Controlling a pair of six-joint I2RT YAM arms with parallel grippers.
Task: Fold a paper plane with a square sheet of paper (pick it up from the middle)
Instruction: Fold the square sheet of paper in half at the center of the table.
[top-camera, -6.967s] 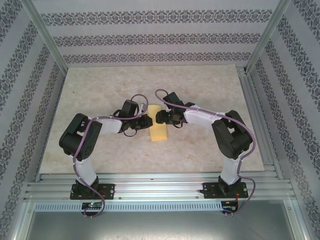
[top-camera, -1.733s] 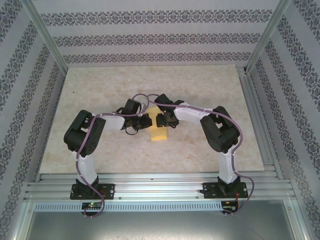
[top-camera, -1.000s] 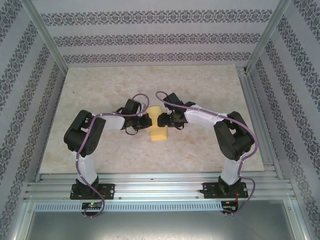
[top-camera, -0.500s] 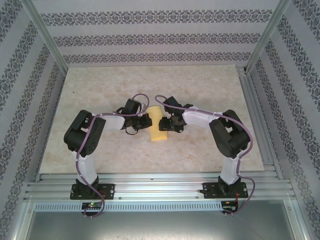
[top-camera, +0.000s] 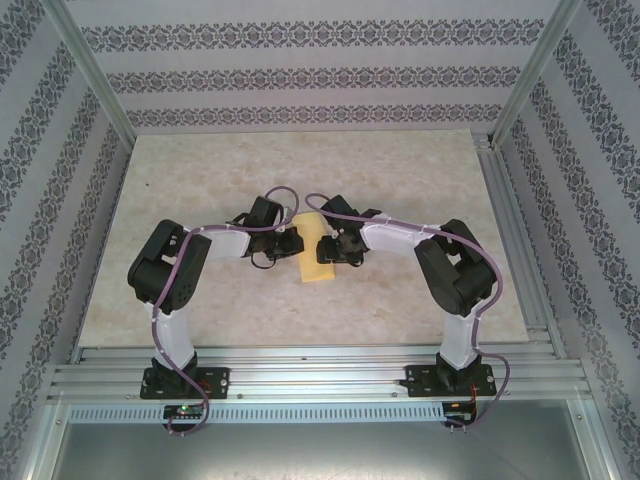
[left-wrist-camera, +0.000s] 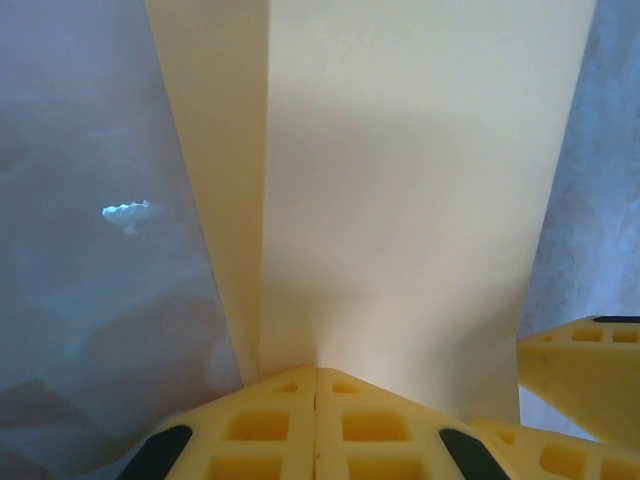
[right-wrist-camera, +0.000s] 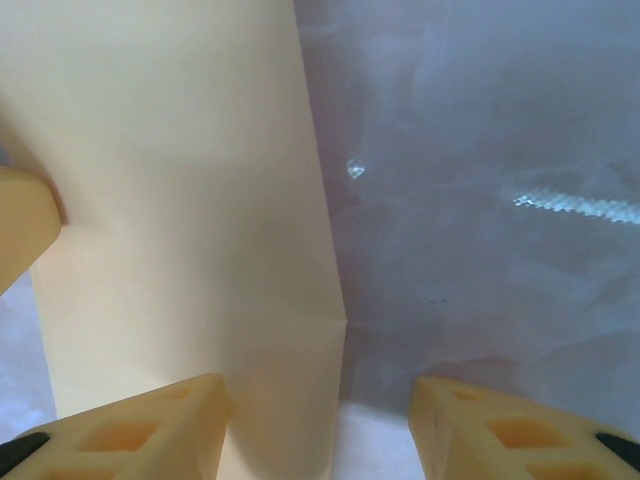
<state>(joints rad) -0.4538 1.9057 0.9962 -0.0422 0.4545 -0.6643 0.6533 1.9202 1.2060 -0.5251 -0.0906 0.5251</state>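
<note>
The square sheet of paper lies folded into a narrow yellow strip at the middle of the table, between both grippers. My left gripper is shut on its left edge. In the left wrist view the paper runs away from the closed fingertips of my left gripper, with a fold line down its left side. My right gripper stands open at the strip's right edge. In the right wrist view the paper has its edge between the spread fingers of my right gripper, the left finger over it.
The marble-patterned table is bounded by aluminium rails at the near edge and on the right. Patterned walls close in the back and both sides. A finger of the other gripper shows beside the paper.
My right gripper has turned and shifted a little toward me along the paper's right edge, its jaws slightly narrower. The left arm and the paper have stayed put.
</note>
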